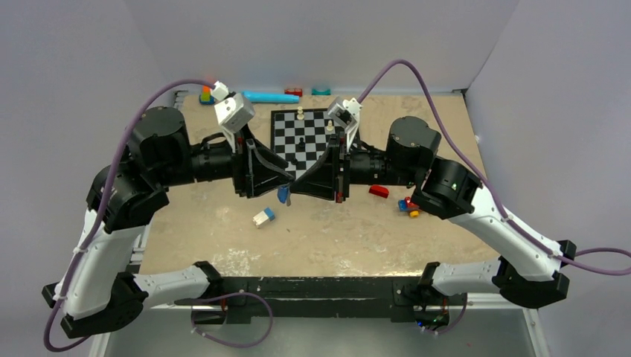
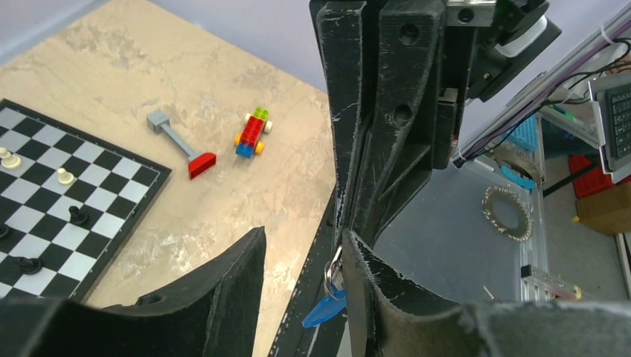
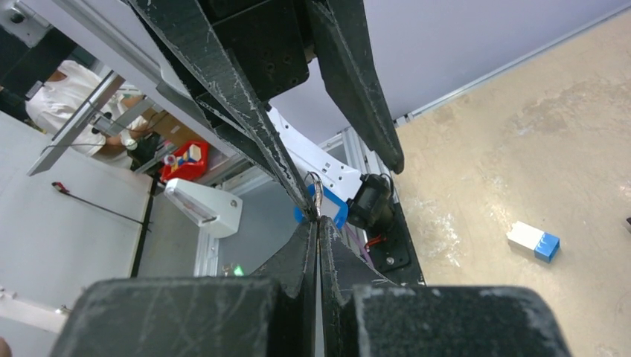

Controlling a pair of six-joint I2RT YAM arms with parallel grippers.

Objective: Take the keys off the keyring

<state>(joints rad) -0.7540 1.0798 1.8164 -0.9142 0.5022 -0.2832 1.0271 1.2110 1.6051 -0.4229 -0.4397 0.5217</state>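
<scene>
The right pincer (image 3: pixel 318 222) is pinched shut on the keyring (image 2: pixel 334 269), with the blue key (image 2: pixel 324 309) dangling just under its tips. The left pincer (image 2: pixel 303 239) stands half open and holds nothing, the key just beside one of its fingers. Best to centre the blue head between those fingers, close firmly, then work it round the coil rather than yank.

Left hand (image 1: pixel 280 183), right hand (image 1: pixel 299 184) tip to tip, blue key (image 1: pixel 283 195) dangling below

A small key (image 2: pixel 324 309) with a bright blue oval plastic head, silver metal keyring (image 2: pixel 333 269), black-and-white chequered chessboard (image 2: pixel 82 197), mottled beige counter (image 2: pixel 223 74).
</scene>
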